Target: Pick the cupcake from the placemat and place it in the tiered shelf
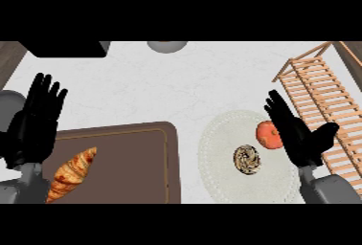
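Observation:
A cupcake (247, 160) with a dark swirled top sits near the middle of a round white lace placemat (223, 143). A red-orange round fruit (268, 134) lies on the placemat just right of the cupcake. My right hand (295, 132) is open, fingers straight and pointing up, beside the fruit and partly covering its right side; it holds nothing. The wooden slatted tiered shelf (324, 103) stands at the right edge. At the left side my left hand (37, 119) rests open with fingers up.
A brown tray (134, 158) lies at the lower left with a croissant (72, 173) on it. A dark box (67, 49) and a grey round object (167, 46) sit along the far edge. White counter (170, 86) spreads between them.

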